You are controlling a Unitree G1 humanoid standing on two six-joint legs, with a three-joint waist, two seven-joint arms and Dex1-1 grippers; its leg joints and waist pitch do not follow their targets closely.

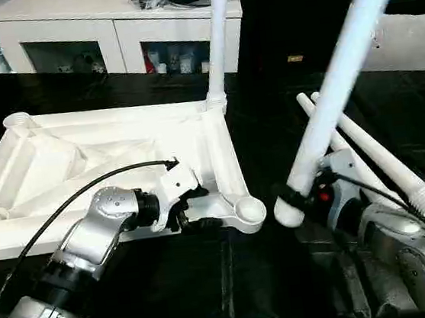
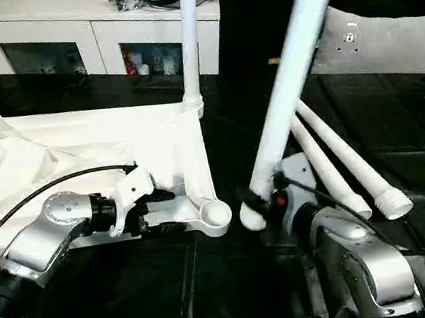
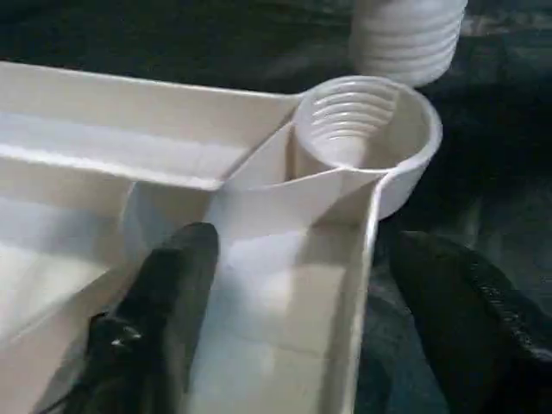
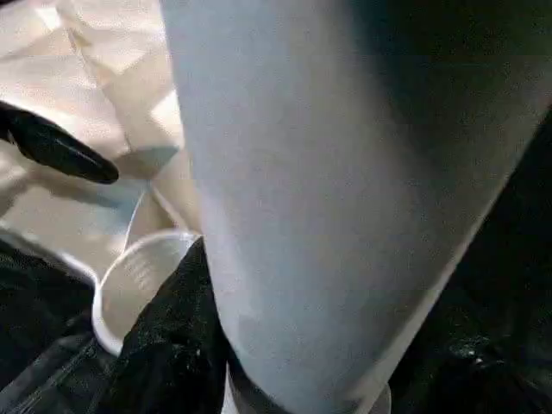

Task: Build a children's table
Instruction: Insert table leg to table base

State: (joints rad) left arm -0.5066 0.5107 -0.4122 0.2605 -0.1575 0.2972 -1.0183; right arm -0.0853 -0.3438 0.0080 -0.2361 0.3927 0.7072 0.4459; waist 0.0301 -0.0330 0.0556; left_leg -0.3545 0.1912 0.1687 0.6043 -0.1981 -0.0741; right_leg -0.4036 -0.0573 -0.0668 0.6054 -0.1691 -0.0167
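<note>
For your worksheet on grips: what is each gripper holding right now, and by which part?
The right gripper holds a white leg near its threaded lower end. The left gripper straddles the tabletop rim beside the corner socket, not clamped.

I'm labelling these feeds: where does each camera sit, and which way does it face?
Eye views: on the head, looking down at the table top over both silver forearms.
Left wrist view: along the left gripper, straddling the top's rim by the corner socket.
Right wrist view: along the right gripper, shut on the leg.
Shared: that socket.
</note>
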